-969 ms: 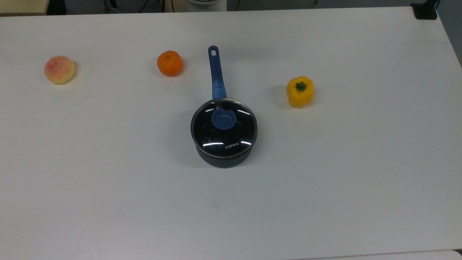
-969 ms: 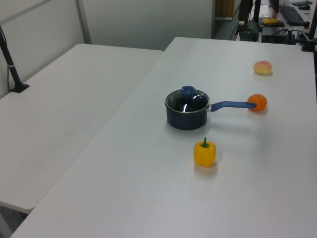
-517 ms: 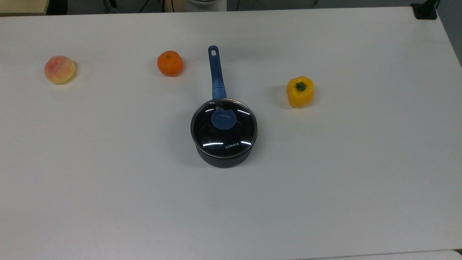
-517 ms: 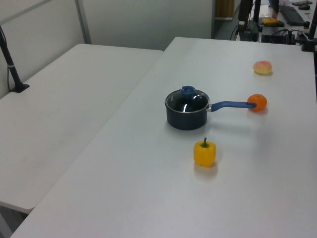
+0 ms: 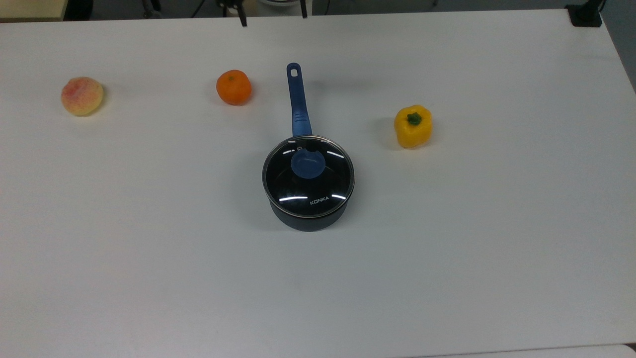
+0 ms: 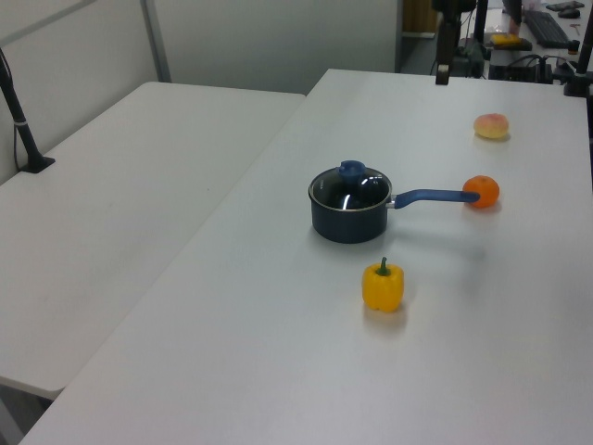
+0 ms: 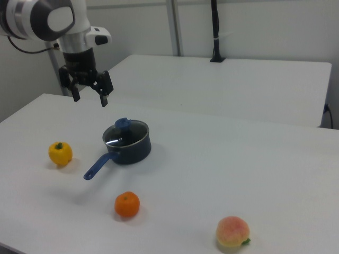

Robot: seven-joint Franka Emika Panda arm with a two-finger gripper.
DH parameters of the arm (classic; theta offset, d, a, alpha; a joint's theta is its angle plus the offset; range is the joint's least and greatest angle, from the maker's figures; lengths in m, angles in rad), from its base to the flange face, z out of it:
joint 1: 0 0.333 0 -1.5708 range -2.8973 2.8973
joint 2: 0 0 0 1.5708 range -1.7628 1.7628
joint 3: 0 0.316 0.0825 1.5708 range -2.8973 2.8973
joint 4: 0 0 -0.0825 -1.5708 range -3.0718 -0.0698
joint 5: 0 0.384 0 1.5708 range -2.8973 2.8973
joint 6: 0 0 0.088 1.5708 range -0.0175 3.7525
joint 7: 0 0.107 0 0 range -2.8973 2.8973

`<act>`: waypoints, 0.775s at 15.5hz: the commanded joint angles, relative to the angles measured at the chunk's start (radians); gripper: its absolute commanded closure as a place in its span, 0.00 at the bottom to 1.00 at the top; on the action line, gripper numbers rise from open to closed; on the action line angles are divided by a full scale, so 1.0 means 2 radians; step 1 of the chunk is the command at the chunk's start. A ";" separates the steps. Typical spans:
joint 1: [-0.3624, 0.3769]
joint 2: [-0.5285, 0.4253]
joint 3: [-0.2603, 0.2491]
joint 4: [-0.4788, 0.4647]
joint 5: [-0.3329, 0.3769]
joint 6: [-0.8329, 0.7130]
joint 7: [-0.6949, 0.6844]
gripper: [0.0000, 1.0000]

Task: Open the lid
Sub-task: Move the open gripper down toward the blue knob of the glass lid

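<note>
Lid (image 5: 308,176) seated flat on the dark blue saucepan (image 5: 308,219), near the middle of the white table (image 5: 149,248). Clear glass, thin metal rim, blue knob (image 5: 308,164) at the centre, white "KONKA" lettering toward the top view's lower edge. Also seen in the left view (image 6: 349,188) and the right view (image 7: 126,133), closed on the pan in each.

Pan's long blue handle (image 5: 297,102) pointing toward the top view's upper edge, ending just beside an orange (image 5: 233,87) on the top view's left. In the left view, handle tip nearly touching the orange (image 6: 482,191); contact or a small gap not discernible there. Peach (image 5: 82,96) well apart, far on the top view's left. Yellow bell pepper (image 5: 413,126) upright, on the top view's right of the handle, clear of the pan.

Gripper (image 7: 90,95) hanging above the table, up and to the right view's left of the pan, well apart from the knob. Fingers spread wide, pointing down, nothing between them. Finger tips just entering the top view's upper edge (image 5: 273,14), beyond the handle's end. One dark finger visible near the left view's top (image 6: 444,65).

Nothing lying between gripper and knob; air above the lid unobstructed. Second white table (image 6: 120,185) alongside, on the left view's left, with a black post (image 6: 23,120) clamped at its edge.
</note>
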 commanded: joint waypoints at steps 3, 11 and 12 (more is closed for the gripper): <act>0.019 0.023 -0.004 -0.012 0.007 0.078 0.019 0.00; 0.035 0.089 -0.004 -0.008 0.005 0.200 0.082 0.00; 0.038 0.096 -0.004 -0.008 0.004 0.214 0.082 0.00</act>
